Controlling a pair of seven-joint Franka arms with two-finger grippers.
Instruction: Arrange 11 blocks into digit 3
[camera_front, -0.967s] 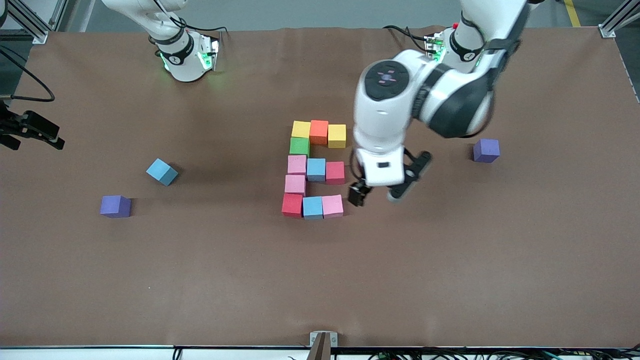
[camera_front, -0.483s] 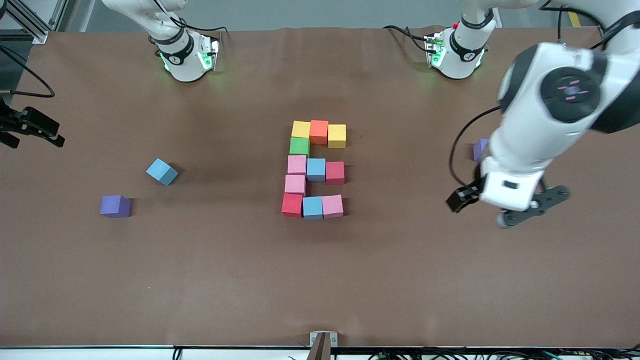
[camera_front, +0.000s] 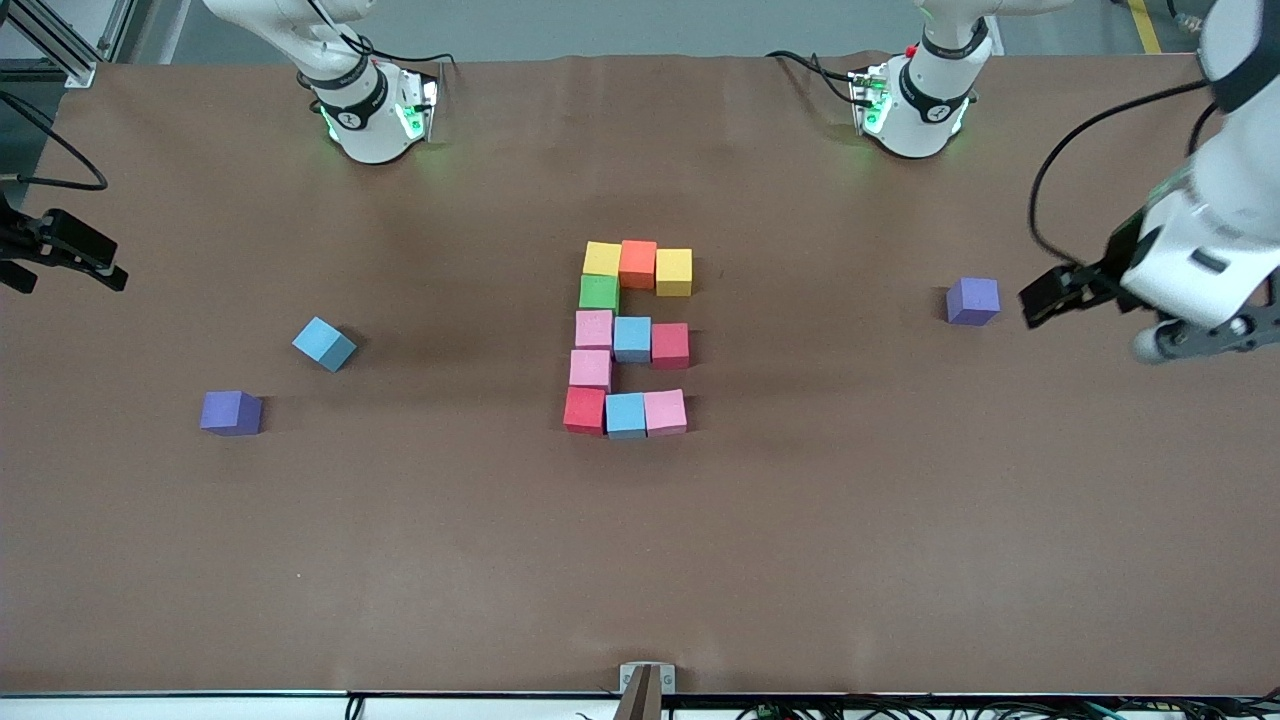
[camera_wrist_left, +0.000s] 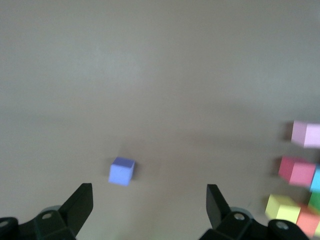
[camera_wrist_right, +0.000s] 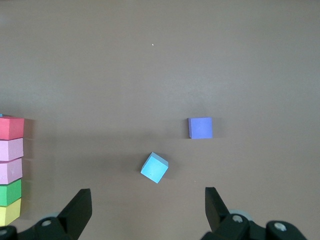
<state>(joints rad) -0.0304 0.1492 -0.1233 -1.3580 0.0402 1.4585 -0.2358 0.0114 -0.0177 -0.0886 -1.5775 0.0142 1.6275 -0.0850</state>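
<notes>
both hands empty & spread: left hand (camera_front: 1100, 315) nr purple cube (camera_front: 972, 301), right hand (camera_wrist_right: 145, 212) waits.

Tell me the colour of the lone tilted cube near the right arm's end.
Light blue cube; the right wrist view shows it best.

Eleven small matte foam cubes (camera_front: 630, 338) sit packed edge to edge mid-table as a blocky numeral figure (camera_front: 628, 300): yellow, orange, yellow farthest from the front camera, then green, then pink, light blue, red, then pink, then red, light blue, pink nearest. A loose light blue foam cube (camera_front: 323, 343) lies skewed toward the right arm's end.
</notes>
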